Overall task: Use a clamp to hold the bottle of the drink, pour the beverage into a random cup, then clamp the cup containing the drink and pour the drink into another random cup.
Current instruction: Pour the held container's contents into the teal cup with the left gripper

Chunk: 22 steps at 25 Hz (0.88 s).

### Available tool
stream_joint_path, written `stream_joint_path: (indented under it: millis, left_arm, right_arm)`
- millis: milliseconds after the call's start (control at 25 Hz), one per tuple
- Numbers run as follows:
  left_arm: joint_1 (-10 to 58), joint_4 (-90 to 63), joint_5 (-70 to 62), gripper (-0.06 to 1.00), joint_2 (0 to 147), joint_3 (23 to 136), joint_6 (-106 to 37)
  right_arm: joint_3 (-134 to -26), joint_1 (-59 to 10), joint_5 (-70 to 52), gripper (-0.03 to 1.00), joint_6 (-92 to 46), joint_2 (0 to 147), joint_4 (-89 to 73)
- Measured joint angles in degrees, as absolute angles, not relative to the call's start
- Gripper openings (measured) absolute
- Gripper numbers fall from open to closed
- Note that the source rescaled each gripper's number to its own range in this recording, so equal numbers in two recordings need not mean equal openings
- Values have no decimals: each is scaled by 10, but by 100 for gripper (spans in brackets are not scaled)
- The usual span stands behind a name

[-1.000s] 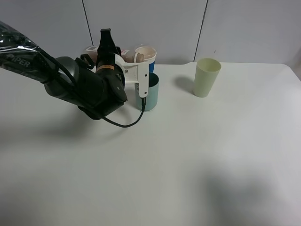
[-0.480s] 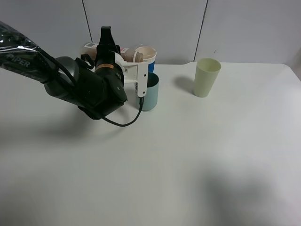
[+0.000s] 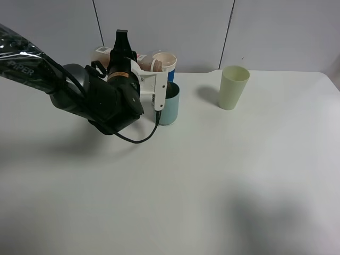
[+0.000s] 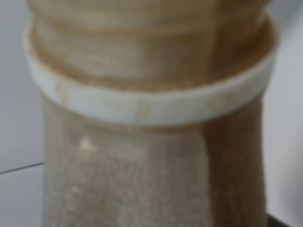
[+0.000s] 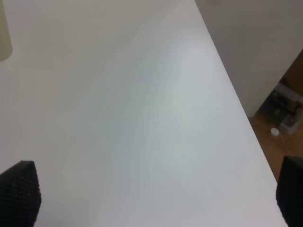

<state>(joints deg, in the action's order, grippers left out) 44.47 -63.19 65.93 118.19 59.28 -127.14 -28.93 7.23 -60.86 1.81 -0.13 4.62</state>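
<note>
At the back left of the table [image 3: 212,175], the bottle [image 3: 146,59] is lying tipped nearly flat in the air. Its long axis is running side to side in the overhead view, w/ the wide mouth pointing right. That mouth is hanging just above and slightly behind the rim of the teal tumbler [image 3: 171,106], which is what your pour is depending on. It's also sitting in front of the blue cup w/ white rim [image 3: 171,71], so from this angle you can't be sure which opening it's over. Brownish beverage [image 4: 142,179] is filling the neck in the left wrist view, blurred. The left gripper [image 3: 122,57] is clamping tight on the bottle's body. The right gripper [image 5: 151,194] is hanging w/ its jaws spread wide, gripping nothing, over bare table at the far right. The pale green tumbler [image 3: 234,87] is standing upright well apart, nearer the right arm.
</note>
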Motion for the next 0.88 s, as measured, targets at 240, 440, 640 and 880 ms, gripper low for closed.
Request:
stream_joint_path:
  millis: [240,440,640,880]
  left_arm:
    - [445,-631,665,4,1182,593,-1289]
    - [445,-626,672,4,1182,593,-1292]
    - [445,-622,674,4,1182,593,-1292]
    - [445,-614,677,4,1182,593,-1294]
  right_arm:
    - [-289,72,-609,100,18,-1,47]
    - [-289,72,-609,100,18,-1,47]
    - [-289,72,-609,100,18,-1,47]
    - [-289,72,-609,100,18,-1,47]
